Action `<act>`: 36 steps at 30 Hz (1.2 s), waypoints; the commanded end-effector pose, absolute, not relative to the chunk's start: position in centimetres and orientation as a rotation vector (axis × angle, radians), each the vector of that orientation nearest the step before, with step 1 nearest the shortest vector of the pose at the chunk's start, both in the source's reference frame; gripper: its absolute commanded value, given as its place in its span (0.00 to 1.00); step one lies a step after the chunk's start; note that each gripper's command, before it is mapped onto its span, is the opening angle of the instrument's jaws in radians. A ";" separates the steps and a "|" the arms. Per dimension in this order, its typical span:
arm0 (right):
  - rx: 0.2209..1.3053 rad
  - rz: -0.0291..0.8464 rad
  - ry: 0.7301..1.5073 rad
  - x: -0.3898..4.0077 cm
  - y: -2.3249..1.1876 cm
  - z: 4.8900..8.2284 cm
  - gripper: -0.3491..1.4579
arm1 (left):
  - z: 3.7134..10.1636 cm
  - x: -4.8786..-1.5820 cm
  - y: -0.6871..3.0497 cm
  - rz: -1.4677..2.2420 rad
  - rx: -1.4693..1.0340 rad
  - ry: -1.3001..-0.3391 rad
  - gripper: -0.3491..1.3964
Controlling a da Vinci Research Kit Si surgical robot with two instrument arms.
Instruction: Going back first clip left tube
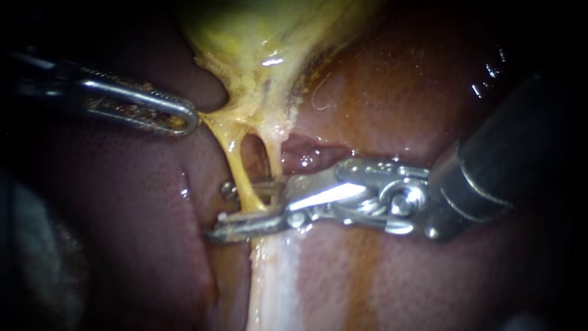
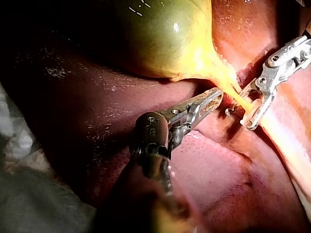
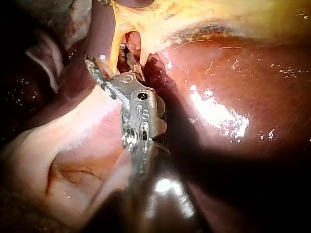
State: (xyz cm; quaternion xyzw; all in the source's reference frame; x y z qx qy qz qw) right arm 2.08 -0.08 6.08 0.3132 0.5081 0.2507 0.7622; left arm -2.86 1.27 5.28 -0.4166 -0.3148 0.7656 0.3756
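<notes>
End effector of the left instrument (image 1: pixel 190 119), upper left, is clamped on the gallbladder (image 1: pixel 257 37) neck, stretching it taut. At centre, the left tube (image 1: pixel 241 175) lies between the parted jaws of the right instrument (image 1: pixel 229 211). No clip can be told apart. Withdraw rightward along the shaft, jaws wide, without snagging the tube.

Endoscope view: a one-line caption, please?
Left instrument grips the gallbladder; right instrument, jaws open, straddles the left tube, liver beneath.

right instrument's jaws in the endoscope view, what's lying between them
The left tube: it runs across the gap between the open jaws of the right instrument, clearest in the endoscope view.
</notes>
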 end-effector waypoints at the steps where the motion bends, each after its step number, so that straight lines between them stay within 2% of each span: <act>1: 0.673 0.536 1.107 2.06 -0.06 6.07 0.47 | 5.28 -2.86 1.27 1.960 -1.066 -0.805 0.00; 5: 0.657 0.511 1.117 2.01 0.01 6.00 0.47 | 5.28 -2.85 1.27 1.960 -1.066 -0.805 0.00; 8: 0.601 0.430 1.144 1.91 -0.01 5.92 0.47 | 5.28 -2.85 1.27 1.960 -1.066 -0.806 0.00; 13: 0.557 0.391 1.148 1.64 -0.07 5.82 0.47 | 5.28 -2.83 1.27 1.960 -1.067 -0.806 0.00; 16: 0.524 0.337 1.130 1.43 -0.08 5.78 0.47 | 5.28 -2.83 1.27 1.960 -1.067 -0.806 0.00; 22: 0.508 0.292 1.061 0.97 0.02 5.62 0.47 | 5.28 -2.83 1.27 1.961 -1.067 -0.807 0.00; 28: 0.494 0.301 1.027 0.68 0.18 5.48 0.47 | 5.28 -2.83 1.27 1.960 -1.067 -0.807 0.00; 36: 0.497 0.302 1.027 0.59 0.23 5.46 0.47 | 5.30 -2.88 1.26 1.960 -1.066 -0.802 0.00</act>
